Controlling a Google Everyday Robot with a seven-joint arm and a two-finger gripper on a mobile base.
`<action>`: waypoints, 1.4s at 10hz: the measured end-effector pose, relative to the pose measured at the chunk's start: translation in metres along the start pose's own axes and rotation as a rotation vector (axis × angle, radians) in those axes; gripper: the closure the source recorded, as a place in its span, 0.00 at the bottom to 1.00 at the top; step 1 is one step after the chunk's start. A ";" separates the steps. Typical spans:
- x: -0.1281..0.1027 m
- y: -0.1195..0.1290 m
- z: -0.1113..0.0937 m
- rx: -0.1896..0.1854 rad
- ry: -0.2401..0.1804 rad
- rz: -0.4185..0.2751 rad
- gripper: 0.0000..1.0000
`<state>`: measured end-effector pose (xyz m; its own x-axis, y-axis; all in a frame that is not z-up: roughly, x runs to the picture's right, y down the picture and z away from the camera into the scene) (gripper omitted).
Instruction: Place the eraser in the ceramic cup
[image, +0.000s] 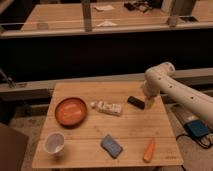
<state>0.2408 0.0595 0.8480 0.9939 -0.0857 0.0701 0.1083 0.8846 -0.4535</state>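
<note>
The eraser (135, 102), a small flat black block, lies on the wooden table (134, 129) right of centre, toward the back. My gripper (149, 103) hangs from the white arm just to the eraser's right, well above the table top, open and holding nothing. The ceramic cup (54, 144), white and round, stands upright at the table's front left corner, far from the gripper.
An orange plate (70, 111) sits at the left, behind the cup. A white printed tube (108, 107) lies between the plate and the eraser. A blue-grey block (112, 146) and an orange carrot-like piece (149, 149) lie near the front edge. Dark counters stand behind the table.
</note>
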 end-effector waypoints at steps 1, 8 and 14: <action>-0.001 -0.002 0.005 -0.005 -0.004 -0.005 0.20; -0.011 -0.009 0.048 -0.042 -0.040 -0.044 0.20; -0.007 -0.008 0.068 -0.089 -0.053 -0.072 0.20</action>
<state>0.2310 0.0847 0.9116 0.9811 -0.1206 0.1511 0.1829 0.8325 -0.5230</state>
